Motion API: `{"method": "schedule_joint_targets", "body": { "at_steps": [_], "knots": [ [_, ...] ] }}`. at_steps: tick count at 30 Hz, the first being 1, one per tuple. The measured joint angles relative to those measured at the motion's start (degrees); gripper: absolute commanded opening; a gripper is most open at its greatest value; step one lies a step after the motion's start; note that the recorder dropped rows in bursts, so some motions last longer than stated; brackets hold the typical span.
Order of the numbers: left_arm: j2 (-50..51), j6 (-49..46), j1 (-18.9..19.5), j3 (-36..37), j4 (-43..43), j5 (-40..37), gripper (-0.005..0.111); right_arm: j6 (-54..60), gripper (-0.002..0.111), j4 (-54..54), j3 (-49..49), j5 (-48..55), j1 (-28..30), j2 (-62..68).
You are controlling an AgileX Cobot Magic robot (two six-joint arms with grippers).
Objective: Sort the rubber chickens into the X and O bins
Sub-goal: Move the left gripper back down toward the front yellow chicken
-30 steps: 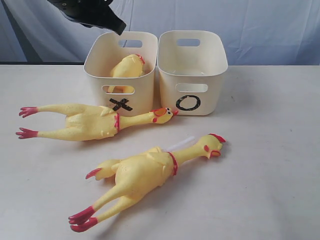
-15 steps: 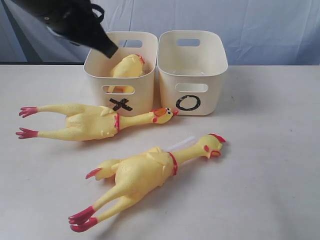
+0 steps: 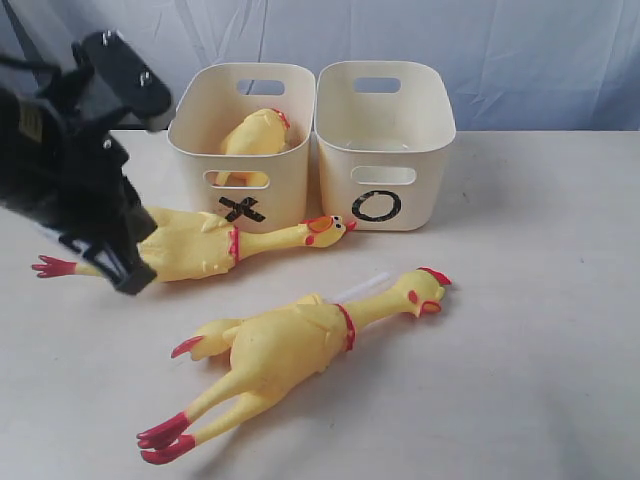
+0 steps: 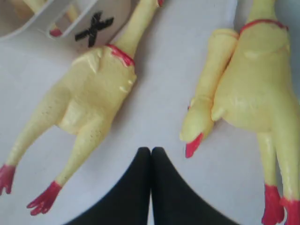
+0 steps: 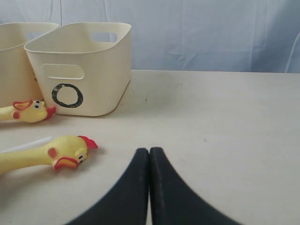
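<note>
— On the pale table (image 3: 540, 350), which chickens are lying out?

— Three items. Far chicken (image 3: 195, 245): long yellow plucked body, red neck ring, red feet, red comb; it is lying stretched out in front of the X bin (image 3: 285, 170), its head resting just beside the foot of the O bin (image 3: 420, 195). Near chicken (image 3: 285, 345): same make; it is lying diagonally closer to the camera, apart from both bins, with a white tube (image 3: 362, 287) sticking out beside its neck. Small chicken: it is lying against the near chicken's side.

— And the containers?

— Two cream tubs with handle slots are standing side by side at the back. The X bin, black X on its front, is holding a binned chicken (image 3: 255, 135); its yellow back and a bit of red are showing above the rim. The O bin, black O on its front, is showing its cream inner walls.

— Grippers?

— Left gripper (image 4: 150, 150): black jaws pressed together on nothing; it is hovering well above the table by the far chicken's legs, with the small chicken's red-tipped end just beside; it is not touching the legs. Right gripper (image 5: 149, 151): jaws likewise pressed together, gripping nothing; it is hanging well above the table, apart from the near chicken's head and facing the O bin.
</note>
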State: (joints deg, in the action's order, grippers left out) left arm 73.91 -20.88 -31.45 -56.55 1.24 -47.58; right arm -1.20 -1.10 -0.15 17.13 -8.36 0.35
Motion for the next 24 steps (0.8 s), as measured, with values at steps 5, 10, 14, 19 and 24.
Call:
{"method": "schedule_joint_targets", "body": {
  "at_steps": [5,10,14,19,24],
  "knots": [
    [-1.25,-0.81,0.0,8.89,-0.4,5.49,0.0,0.0,0.0,0.0,0.0,0.0,0.0,0.0],
    [-1.73,-3.15,-0.14,14.97,-2.99,12.07,0.0,0.0,0.0,0.0,0.0,0.0,0.0,0.0],
    [-1.73,-5.96,-3.62,18.31,-2.84,15.48,0.002,0.0,0.0,0.0,0.0,0.0,0.0,0.0],
    [-1.73,-6.36,-5.42,20.03,-1.24,19.01,0.033,0.0,0.0,0.0,0.0,0.0,0.0,0.0],
    [-1.73,-6.6,-5.42,20.26,-1.24,22.9,0.058,0.0,0.0,0.0,0.0,0.0,0.0,0.0]
  ]
}}
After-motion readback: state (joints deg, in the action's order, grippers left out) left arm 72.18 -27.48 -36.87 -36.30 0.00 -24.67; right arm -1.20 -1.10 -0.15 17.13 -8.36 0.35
